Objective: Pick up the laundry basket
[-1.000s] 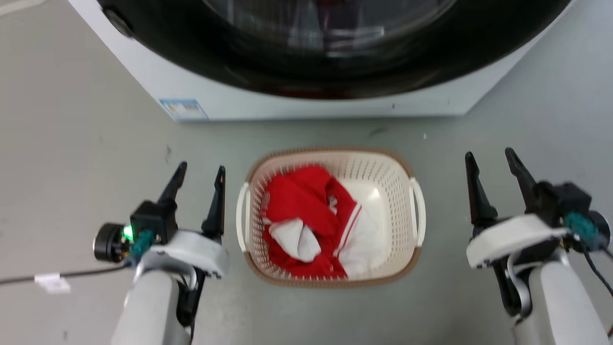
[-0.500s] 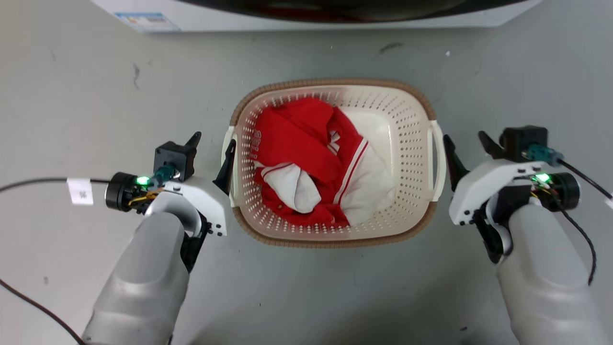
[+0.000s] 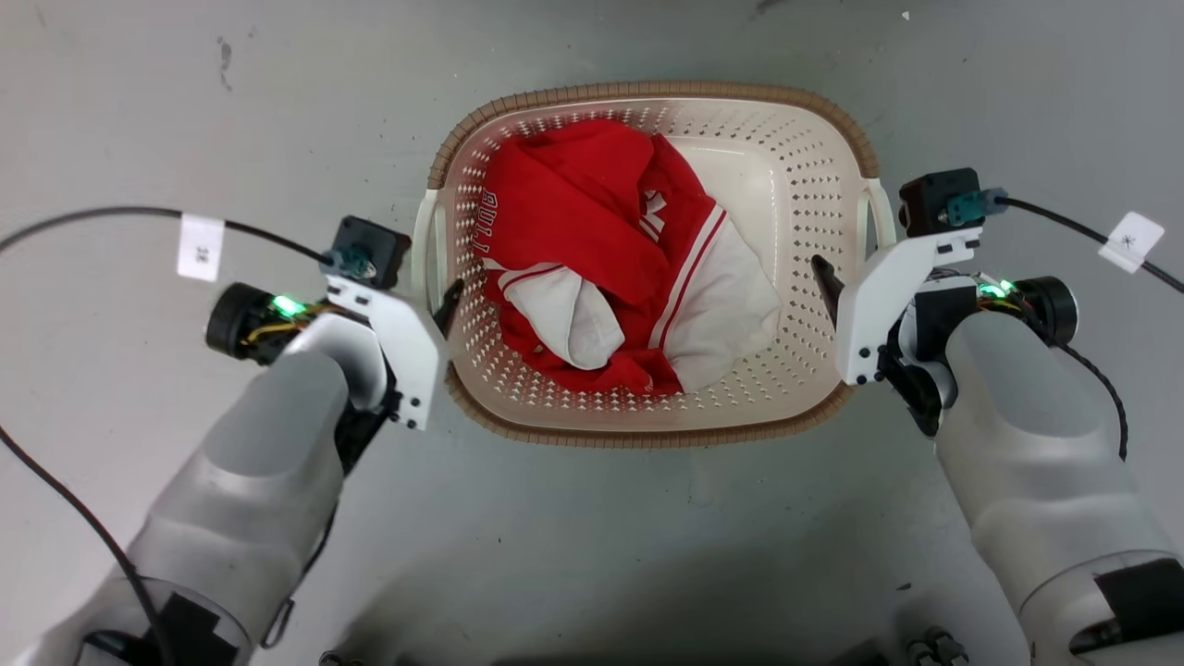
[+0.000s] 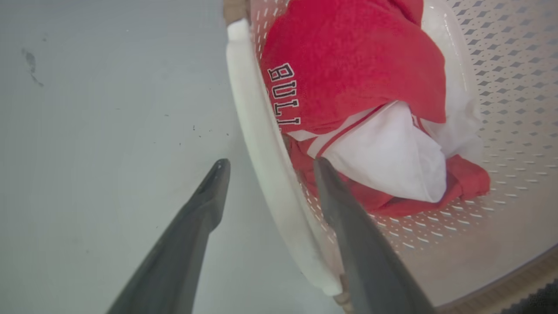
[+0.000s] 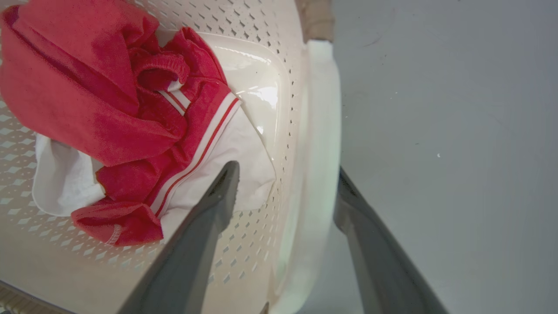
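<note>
Straddling the white side handles of the laundry basket (image 3: 647, 433), which stood on the grey floor (image 3: 166, 120) between the two arms, both grippers were spread open and held nothing: the left gripper (image 4: 270, 165) had one finger outside the left handle (image 4: 257, 131) and one inside the perforated wall, and the right gripper (image 5: 286, 171) bracketed the right handle (image 5: 322, 131) likewise. Hazards judged from this pose: the left inner finger lay close against the red-and-white jersey (image 3: 573, 213), so closing could pinch cloth with the handle and weaken the hold; both grips sat toward the near end of the handles, so a lift could tip the far side down; unequal closing or lifting could let the smooth plastic slide free
</note>
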`<state>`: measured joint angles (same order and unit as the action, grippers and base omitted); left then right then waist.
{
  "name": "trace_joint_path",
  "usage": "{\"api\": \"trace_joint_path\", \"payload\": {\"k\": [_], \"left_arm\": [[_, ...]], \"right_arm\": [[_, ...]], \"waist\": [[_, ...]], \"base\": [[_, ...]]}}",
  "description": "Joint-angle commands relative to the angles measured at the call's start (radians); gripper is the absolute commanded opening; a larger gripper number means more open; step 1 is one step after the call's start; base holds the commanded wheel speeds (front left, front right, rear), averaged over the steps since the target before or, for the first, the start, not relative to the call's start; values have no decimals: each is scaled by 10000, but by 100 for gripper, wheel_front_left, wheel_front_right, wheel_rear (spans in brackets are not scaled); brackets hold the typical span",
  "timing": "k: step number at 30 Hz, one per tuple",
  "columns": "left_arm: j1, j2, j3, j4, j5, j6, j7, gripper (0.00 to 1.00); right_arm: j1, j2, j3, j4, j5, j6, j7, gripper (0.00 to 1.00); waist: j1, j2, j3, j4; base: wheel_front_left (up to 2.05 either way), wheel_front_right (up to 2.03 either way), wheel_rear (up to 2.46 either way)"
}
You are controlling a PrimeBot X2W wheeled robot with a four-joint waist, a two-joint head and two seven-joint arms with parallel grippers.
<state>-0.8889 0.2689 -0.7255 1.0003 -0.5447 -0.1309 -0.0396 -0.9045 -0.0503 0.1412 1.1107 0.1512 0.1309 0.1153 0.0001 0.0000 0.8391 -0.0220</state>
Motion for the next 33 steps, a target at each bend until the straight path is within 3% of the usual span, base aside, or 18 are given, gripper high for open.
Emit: {"api": "trace_joint_path", "payload": {"k": [1,8,23,24,25,26,33], "left_arm": [[-244,178,-257,-71,-210,10,163,100],[-689,609,-1443,-306,-1437,10,819,100],[-1328,834,-2977,-10,-2795,14,442,100],[-1357,817,-3071,0,-2881,14,445,45],[-1386,810,-3155,8,-2958,14,430,0],[-1402,799,-3258,-24,-3051,14,437,0],[-1522,866,-3906,-187,-3627,11,526,0]], "right_arm": [[-286,1,116,171,68,-3,60,100],[-792,-2,574,733,297,-3,190,100],[-1327,-2,824,1421,525,-4,173,100],[-1329,-2,844,1437,555,-4,158,81],[-1338,-2,857,1452,595,-3,141,24],[-1342,-2,900,1460,617,-4,110,0],[-1308,-20,1042,1579,605,11,18,0]], "waist": [[-1,0,65,6],[-1,0,266,47],[-1,0,536,140],[-1,0,540,149],[-1,0,544,156],[-1,0,545,162],[-1,0,463,194]], "base": [[0,0,0],[0,0,0],[0,0,0],[0,0,0],[0,0,0],[0,0,0],[0,0,0]]}}
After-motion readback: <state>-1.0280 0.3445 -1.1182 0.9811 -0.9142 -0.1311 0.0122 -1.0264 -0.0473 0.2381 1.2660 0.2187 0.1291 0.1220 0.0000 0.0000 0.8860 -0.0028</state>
